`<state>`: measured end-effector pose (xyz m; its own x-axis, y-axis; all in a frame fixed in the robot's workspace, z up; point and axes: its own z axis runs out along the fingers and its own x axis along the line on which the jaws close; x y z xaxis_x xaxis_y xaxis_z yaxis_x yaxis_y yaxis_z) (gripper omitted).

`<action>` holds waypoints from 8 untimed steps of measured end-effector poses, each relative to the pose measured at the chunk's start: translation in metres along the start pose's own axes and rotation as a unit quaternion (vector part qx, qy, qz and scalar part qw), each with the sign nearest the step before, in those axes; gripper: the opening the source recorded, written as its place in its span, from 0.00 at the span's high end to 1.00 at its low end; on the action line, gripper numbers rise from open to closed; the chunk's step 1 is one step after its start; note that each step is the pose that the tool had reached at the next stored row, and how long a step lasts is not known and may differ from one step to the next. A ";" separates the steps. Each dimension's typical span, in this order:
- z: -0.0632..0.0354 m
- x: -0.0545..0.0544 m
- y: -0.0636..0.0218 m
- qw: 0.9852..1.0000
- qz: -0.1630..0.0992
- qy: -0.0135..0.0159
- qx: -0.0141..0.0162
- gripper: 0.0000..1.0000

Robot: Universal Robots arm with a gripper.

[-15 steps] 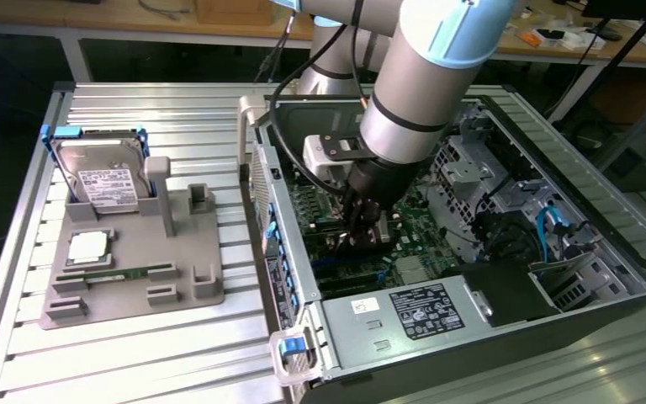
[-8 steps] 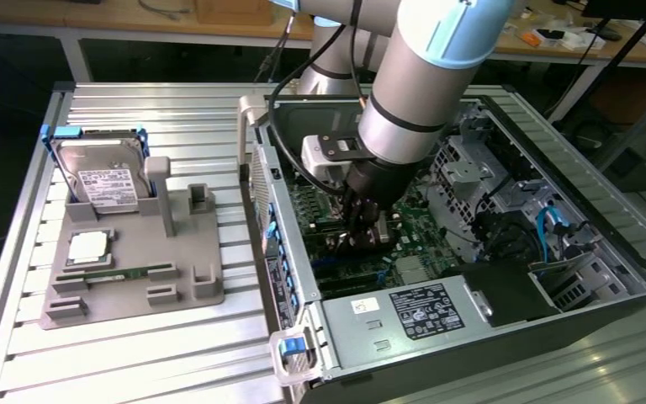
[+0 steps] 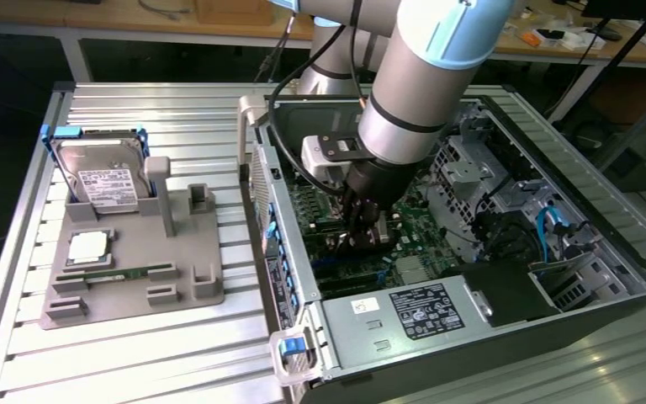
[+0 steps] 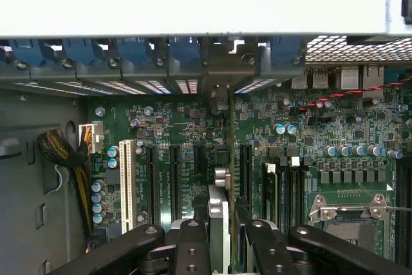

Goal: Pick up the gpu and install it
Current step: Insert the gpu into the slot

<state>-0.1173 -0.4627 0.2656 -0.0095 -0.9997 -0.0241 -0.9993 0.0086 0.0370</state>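
Gripper (image 4: 222,243) nearest you, clamped on the gpu (image 4: 219,159) edge-on.
You see it upright over the motherboard (image 4: 174,133) slots, case walls (image 3: 283,219) close around.

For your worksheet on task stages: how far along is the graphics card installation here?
Done: the card is off the grey tray and inside the open computer case. In hand: the gripper holds it edge-on over the green board's slots, its metal end at the rear openings. Left: whether it is fully seated cannot be told, and the gripper has not released it.

The thin green gpu (image 4: 224,178) stands on edge over the motherboard slots.
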 end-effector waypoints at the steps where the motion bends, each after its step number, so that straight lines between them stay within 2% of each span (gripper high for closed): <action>1: 0.0000 0.000 0.0000 1.000 0.000 0.000 0.000 0.73; 8: 0.0004 0.000 0.0002 1.000 0.000 0.000 -0.001 0.73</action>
<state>-0.1175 -0.4627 0.2652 -0.0096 -0.9997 -0.0241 -0.9992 0.0087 0.0390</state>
